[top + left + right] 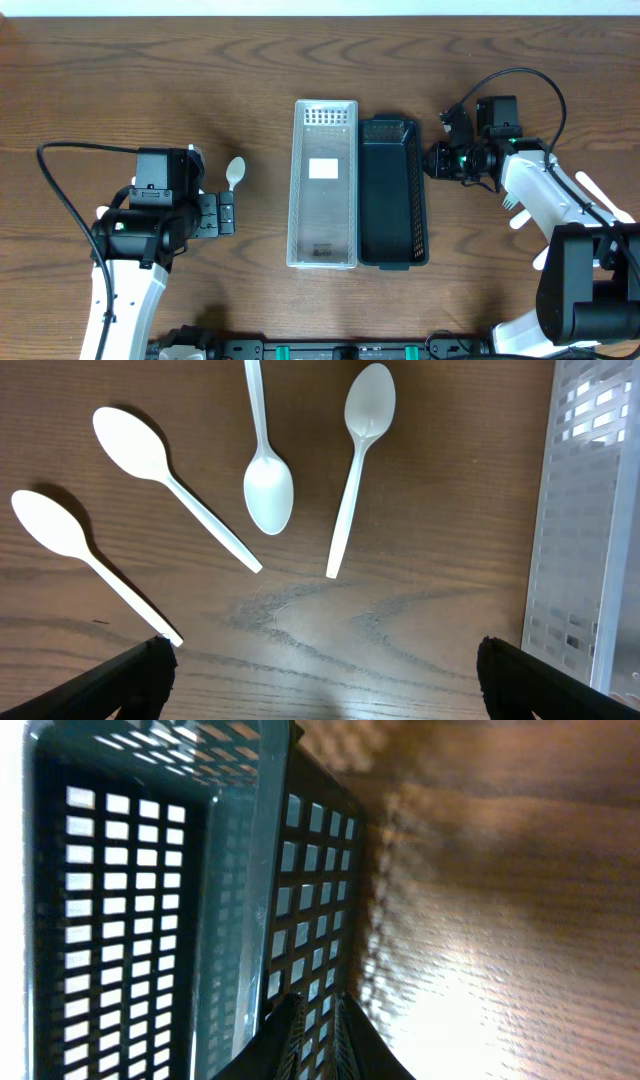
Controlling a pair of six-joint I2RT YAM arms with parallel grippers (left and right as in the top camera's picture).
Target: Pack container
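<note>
Wooden table [100, 80]; right tool [316, 1020] shut, empty, against dark basket's outside.

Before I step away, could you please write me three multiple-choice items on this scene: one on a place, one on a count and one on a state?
1. Where does the dark basket stand relative to the clear basket?
A. stacked inside it
B. alongside it, on the right arm's side
C. alongside it, on the left arm's side

2. How many white spoons does the left wrist view show?
A. two
B. four
C. six

3. How is the left gripper?
A. open and empty
B. shut on a spoon
C. shut on the clear basket

Answers:
1 B, the overhead view shows them side by side.
2 B, four lie on the table.
3 A, its jaws stand wide apart, gripping nothing.
</note>
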